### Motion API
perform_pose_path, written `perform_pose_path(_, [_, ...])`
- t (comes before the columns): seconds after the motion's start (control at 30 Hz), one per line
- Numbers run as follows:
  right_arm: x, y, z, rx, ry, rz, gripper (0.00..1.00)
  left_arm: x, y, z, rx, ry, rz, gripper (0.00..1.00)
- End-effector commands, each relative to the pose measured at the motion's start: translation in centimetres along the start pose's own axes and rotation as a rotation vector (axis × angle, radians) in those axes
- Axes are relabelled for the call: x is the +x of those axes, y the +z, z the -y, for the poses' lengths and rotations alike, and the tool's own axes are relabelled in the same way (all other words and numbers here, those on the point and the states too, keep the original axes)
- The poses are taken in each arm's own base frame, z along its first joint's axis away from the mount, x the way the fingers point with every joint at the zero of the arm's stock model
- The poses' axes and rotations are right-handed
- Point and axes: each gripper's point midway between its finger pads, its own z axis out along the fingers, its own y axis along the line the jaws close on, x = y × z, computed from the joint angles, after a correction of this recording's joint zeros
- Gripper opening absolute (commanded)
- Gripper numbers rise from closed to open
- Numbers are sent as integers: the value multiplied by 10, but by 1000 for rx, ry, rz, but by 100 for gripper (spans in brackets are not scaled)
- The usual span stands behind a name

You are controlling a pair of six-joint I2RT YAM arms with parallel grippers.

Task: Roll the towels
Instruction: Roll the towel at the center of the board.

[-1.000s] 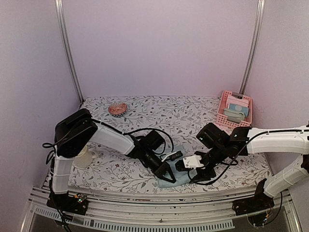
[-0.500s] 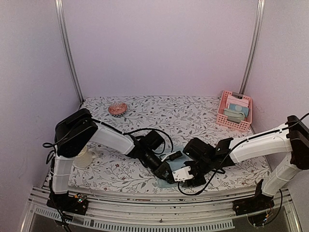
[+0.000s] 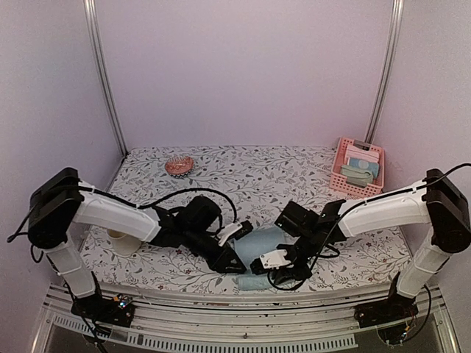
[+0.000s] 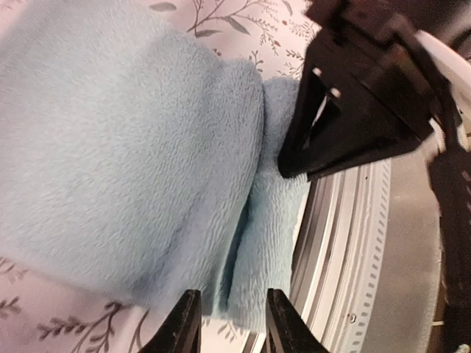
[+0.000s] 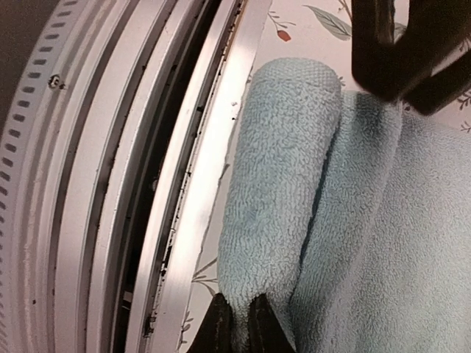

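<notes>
A light blue towel (image 3: 263,241) lies at the table's near edge, between the two arms. Its near edge is turned into a short roll (image 3: 254,283). In the right wrist view my right gripper (image 5: 239,325) is shut on one end of that roll (image 5: 283,169), with terry pinched between the fingertips. My left gripper (image 4: 232,323) is open just off the roll's other end (image 4: 276,220), and nothing is between its fingers (image 4: 184,327). From above, the left gripper (image 3: 234,265) and the right gripper (image 3: 274,273) face each other across the roll.
The roll lies right beside the table's metal front rail (image 5: 147,184). A pink basket (image 3: 337,176) holding folded towels stands at the back right. A small pinkish bowl (image 3: 179,165) sits at the back left, and a white cup (image 3: 121,239) stands by the left arm.
My left gripper let go of the towel, opened and drew back to the left. My right gripper moved left to the near edge and shut on the roll.
</notes>
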Motion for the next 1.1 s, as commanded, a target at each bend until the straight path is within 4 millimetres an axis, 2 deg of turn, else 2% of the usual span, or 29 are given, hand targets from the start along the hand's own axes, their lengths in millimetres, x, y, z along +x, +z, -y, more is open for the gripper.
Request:
perform_pose_path(0.0, [-3,-12,-26,-336,247,54,8,-8,-30,5,-220,174,190,33])
perform_pose_path(0.13, [-9,-21,-16,-512,403,112,8,13,-40,18,-388,302,232,32])
perform_pose_path(0.27, [0,-15,-8,-652,538,119,9,25,-40,40,-466,446,232,32])
perform_pose_path(0.37, [8,-7,-2,-725,616,122,8,24,-34,54,-513,560,211,35])
perform_pose_path(0.5, [15,2,7,-753,672,117,8,14,-16,59,-562,700,152,39])
perform_pose_path(0.7, [19,8,8,-761,695,107,7,8,22,40,-643,858,6,41])
perform_pose_path(0.9, [18,8,10,-755,699,107,8,4,41,13,-690,863,-59,40])
perform_pose_path(1.07, [13,2,13,-746,688,124,11,1,45,10,-684,857,-64,27])
